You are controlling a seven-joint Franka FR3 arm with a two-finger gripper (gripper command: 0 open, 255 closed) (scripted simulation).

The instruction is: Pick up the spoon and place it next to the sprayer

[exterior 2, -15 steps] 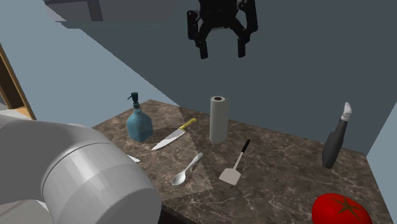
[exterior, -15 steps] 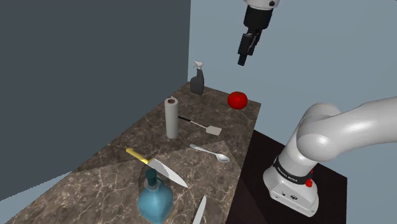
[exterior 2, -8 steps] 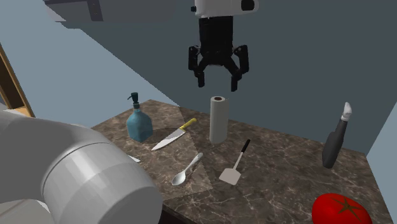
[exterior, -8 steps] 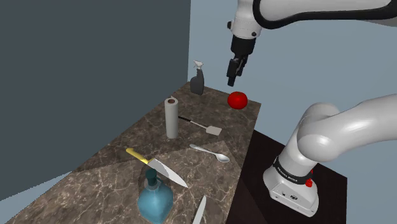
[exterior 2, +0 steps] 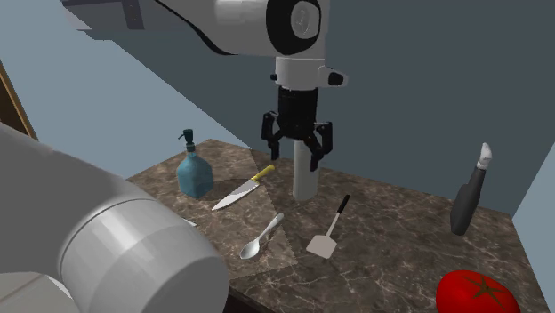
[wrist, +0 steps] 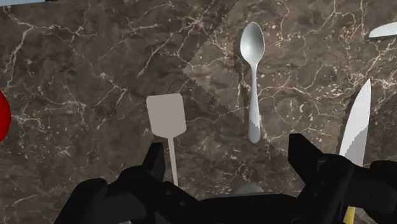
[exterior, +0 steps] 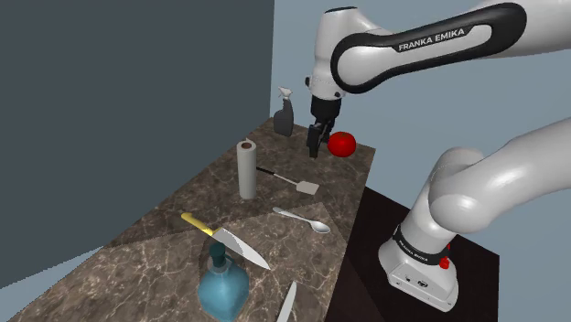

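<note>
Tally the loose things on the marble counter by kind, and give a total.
Bottles: 2, the dark sprayer and the blue bottle
Spoon: 1
Spatula: 1
Yellow-handled knife: 1
Pale blade, partly in view, kind unclear: 1
Paper towel roll: 1
Red tomato: 1
Total: 8

It looks like a kitchen in a home. A dark stone counter [exterior: 156,240] holds a knife [exterior: 225,240], a spoon [exterior: 302,220], a spatula [exterior: 293,181], a roll of paper towels [exterior: 247,170] and a red tomato [exterior: 342,144]. Plain walls [exterior: 128,91] stand behind it.
</note>
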